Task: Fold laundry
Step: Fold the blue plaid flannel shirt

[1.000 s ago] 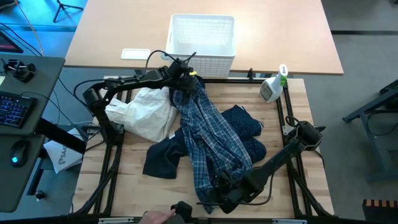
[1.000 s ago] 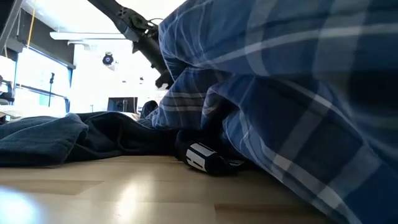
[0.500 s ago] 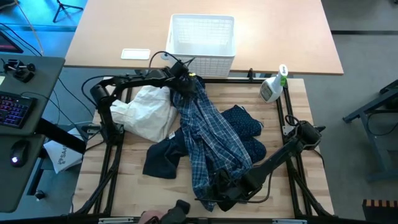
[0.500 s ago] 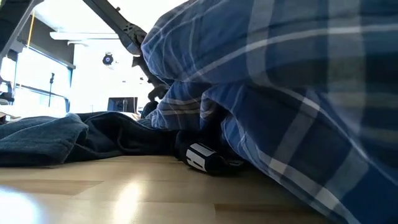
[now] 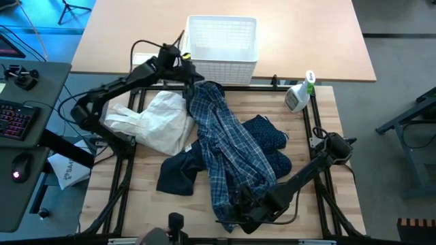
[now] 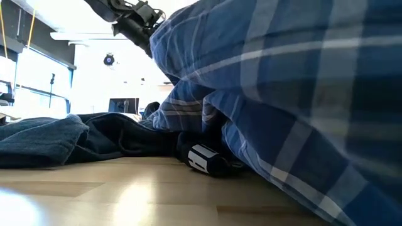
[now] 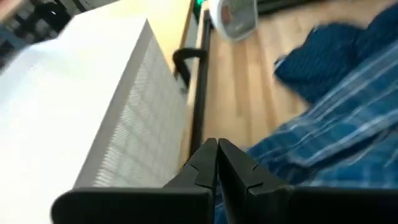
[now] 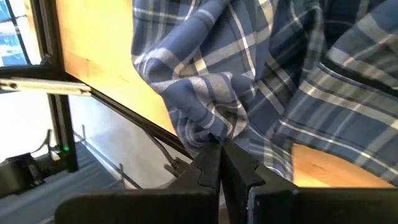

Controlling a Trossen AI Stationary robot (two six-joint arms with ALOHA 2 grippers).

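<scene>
The blue-and-white plaid shirt (image 5: 228,153) lies as a long strip from the table's far edge to its near edge, over other laundry. My left gripper (image 5: 189,73) is shut at the shirt's far end, just in front of the white basket (image 5: 221,41). My right gripper (image 5: 238,203) is shut on the shirt's near end by the table's front edge. A navy dotted shirt (image 5: 271,139) lies partly under the plaid shirt, on its right side. A dark navy piece (image 5: 178,173) lies on its left side. In the low view the plaid shirt (image 6: 282,94) fills the right side. My left gripper is shut on nothing above the plaid shirt's far end (image 6: 158,39), coming from the far left and slanting down. That end lies at the table's far edge, and the cloth (image 7: 292,158) runs away from it toward the near edge. My right gripper pinches a bunched fold of several layers at the plaid shirt's near end (image 8: 208,127) between its two fingers, slanting down toward the front edge. The rest of the shirt lies on the table beyond the fingers.
A cream garment (image 5: 157,121) lies at the far left of the table. A spray bottle (image 5: 298,96) stands at the far right corner. A small black piece with a white label (image 6: 204,158) lies under the plaid shirt. Black frame rails run along the table's edges.
My left gripper has risen and gone toward the table's far left, up beside the basket. The plaid shirt's far end has stayed where it was, and the near end has stayed in place with my right gripper.
</scene>
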